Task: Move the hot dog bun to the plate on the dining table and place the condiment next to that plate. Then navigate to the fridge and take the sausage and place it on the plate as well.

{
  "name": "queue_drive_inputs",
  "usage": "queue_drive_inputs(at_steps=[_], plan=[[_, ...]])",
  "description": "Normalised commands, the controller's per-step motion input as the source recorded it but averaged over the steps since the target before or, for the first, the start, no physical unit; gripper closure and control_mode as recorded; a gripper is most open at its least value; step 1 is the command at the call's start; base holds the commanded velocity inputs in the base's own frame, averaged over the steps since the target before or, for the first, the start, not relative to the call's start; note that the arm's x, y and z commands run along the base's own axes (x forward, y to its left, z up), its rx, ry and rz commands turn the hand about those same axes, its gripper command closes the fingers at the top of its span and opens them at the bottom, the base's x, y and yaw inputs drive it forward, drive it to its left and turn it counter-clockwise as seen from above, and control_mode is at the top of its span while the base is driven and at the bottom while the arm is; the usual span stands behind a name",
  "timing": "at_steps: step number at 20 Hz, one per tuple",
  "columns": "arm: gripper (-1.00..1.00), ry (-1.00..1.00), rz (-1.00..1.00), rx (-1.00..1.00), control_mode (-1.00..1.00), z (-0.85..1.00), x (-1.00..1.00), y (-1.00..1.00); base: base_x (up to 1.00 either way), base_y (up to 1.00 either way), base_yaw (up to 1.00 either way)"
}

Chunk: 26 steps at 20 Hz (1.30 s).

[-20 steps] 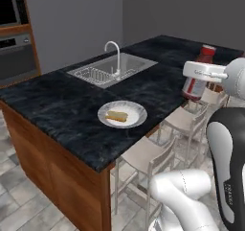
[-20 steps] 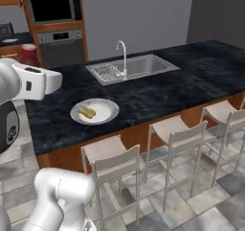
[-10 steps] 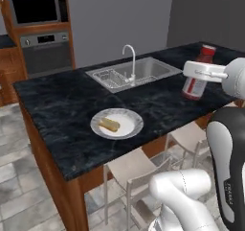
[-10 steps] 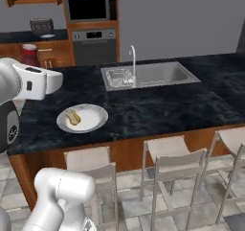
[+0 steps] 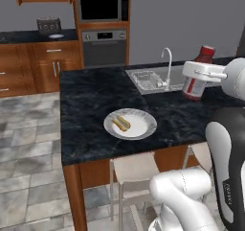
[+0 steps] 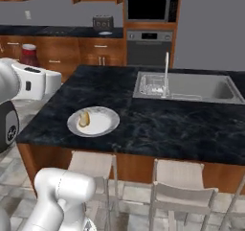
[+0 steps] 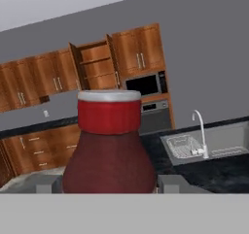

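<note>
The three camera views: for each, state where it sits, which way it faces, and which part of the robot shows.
Left base view: behind-left, facing the dining table; arm lower right.
Right base view: behind-right, same table; arm lower left.
Hand view: on the hand, along the gripper, facing the condiment.
Shared by base views: plate, hot dog bun.

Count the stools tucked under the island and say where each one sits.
3. In the right base view, one stool stands below the plate, a second stool further right under the sink, a third stool cut off at the frame edge. More may be hidden.
</note>
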Motion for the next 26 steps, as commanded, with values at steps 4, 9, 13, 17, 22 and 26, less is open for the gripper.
queue_drive_inputs(at_steps=[4,9,13,17,22,26], plan=[[1.00,0.00,0.00,0.00,1.00,0.00,0.00,0.00,0.44,-0.76,0.54],[1.00,-0.12,0.34,0.08,-1.00,0.00,0.33,-0.75,0.08,-0.17,0.10],[1.00,-0.09,0.41,0.10,-1.00,-0.08,0.37,-0.96,0.00,0.00,0.00],[1.00,0.00,0.39,0.11,-1.00,-0.32,0.28,-0.99,0.00,0.00,0.00],[1.00,-0.01,0.28,0.03,-1.00,-0.59,0.11,-0.65,0.00,0.00,0.00],[1.00,-0.02,0.14,-0.12,-1.00,-0.66,0.20,-0.28,0.00,0.00,0.00]])
